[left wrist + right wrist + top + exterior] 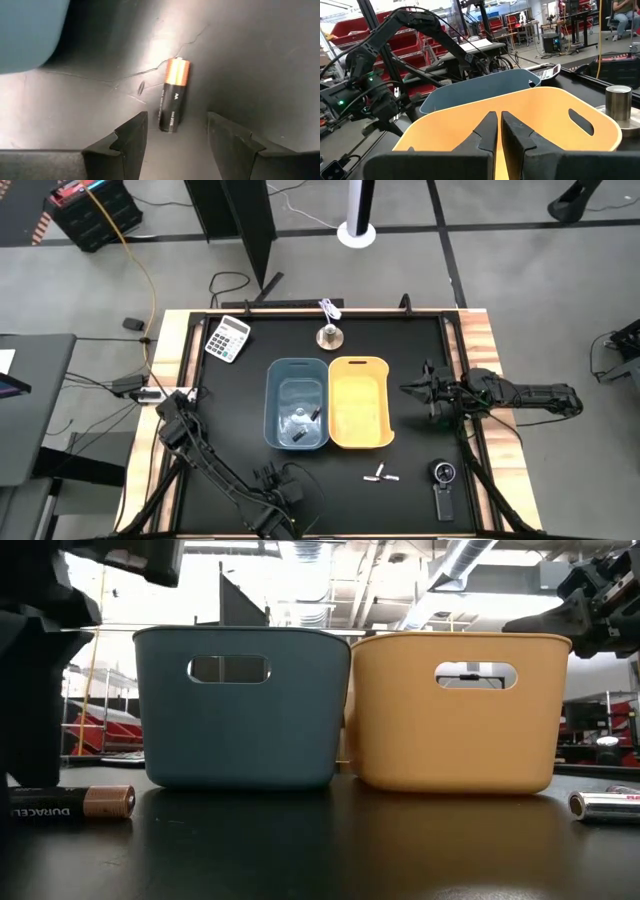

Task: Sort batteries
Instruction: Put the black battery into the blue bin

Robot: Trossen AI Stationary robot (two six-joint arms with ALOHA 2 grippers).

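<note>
Here the left tool [176,145] sits low at the tabletop's [400,360] near-left edge, fingers [131,137] spread wide, nothing between them. One dark battery with copper end [172,95] lies flat on the tabletop just ahead of the gap, long axis running away from the tool, copper end farther off, not touched. In the low view it [72,803] lies sideways at the far left, copper end toward the bins.

Blue bin [296,402] left, yellow bin [360,402] right, walls touching or nearly so. Blue bin holds dark batteries [300,423], maybe three; hard to count from above.

Three white batteries [381,475] lie on the tabletop near the yellow bin's front, two with long axes roughly left-right, one roughly front-back, close together.

Right tool [499,131] hovers just beside the yellow bin's right rim, fingers pressed together, holding nothing.
</note>
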